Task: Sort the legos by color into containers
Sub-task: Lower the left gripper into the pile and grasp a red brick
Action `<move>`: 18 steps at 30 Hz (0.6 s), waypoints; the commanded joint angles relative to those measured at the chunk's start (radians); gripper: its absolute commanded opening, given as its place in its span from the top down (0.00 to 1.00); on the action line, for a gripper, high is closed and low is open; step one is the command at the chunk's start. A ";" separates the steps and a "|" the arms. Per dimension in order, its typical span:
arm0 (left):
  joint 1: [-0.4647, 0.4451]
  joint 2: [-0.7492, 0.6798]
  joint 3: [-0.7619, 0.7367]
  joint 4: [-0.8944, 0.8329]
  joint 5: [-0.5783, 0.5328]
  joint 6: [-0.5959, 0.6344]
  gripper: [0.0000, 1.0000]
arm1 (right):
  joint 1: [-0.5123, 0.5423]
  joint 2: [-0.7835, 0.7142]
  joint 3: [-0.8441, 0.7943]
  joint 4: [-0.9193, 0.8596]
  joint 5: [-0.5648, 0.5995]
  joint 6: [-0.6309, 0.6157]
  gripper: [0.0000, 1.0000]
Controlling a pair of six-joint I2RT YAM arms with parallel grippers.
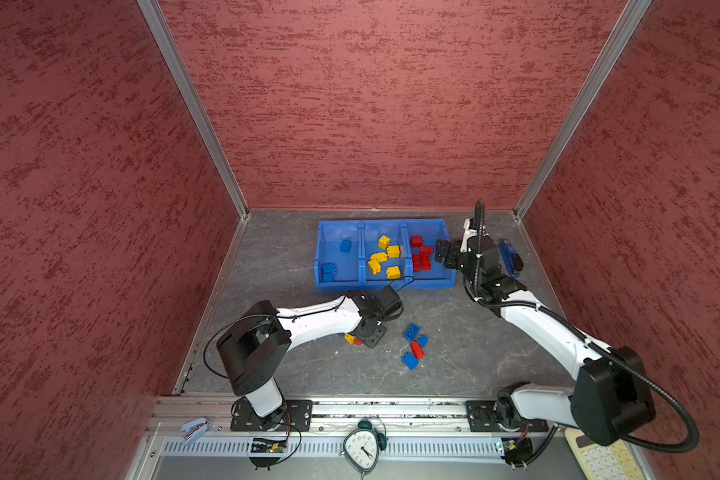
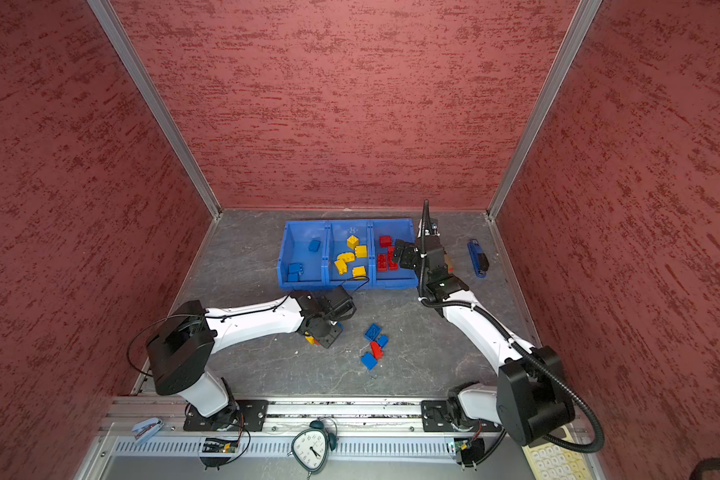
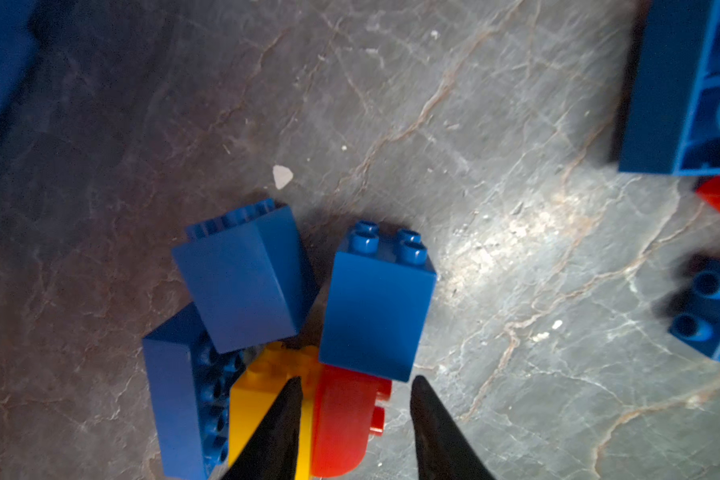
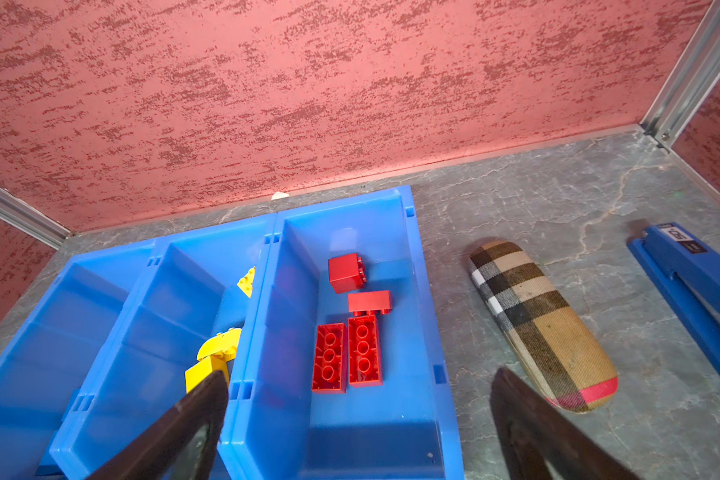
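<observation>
While the bins [image 1: 337,284] sit far centre with sorted legos [image 1: 393,251] inside, the right gripper [image 1: 443,252] hangs wide open and empty above their right end; the left gripper [image 3: 354,380], jaws half-closed, straddles a red brick [image 3: 341,424] near-left of centre, grip unclear.

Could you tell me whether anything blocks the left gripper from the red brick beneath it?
Nothing covers the red brick, which sits between the left gripper's jaws. However, a yellow brick lies against its side, right under one jaw, and a blue brick abuts it.
</observation>
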 commanded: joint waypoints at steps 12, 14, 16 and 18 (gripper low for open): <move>0.001 0.058 -0.038 0.010 0.052 0.026 0.59 | 0.002 0.024 0.007 0.030 0.007 0.026 0.01; 0.002 0.085 -0.029 0.014 0.045 0.026 0.59 | 0.002 0.017 0.005 0.030 0.010 0.027 0.01; 0.001 0.109 -0.011 0.013 0.033 0.024 0.60 | 0.002 0.012 -0.001 0.031 0.013 0.027 0.01; 0.001 0.124 -0.002 0.016 0.034 0.024 0.62 | 0.001 0.004 -0.004 0.029 0.017 0.024 0.01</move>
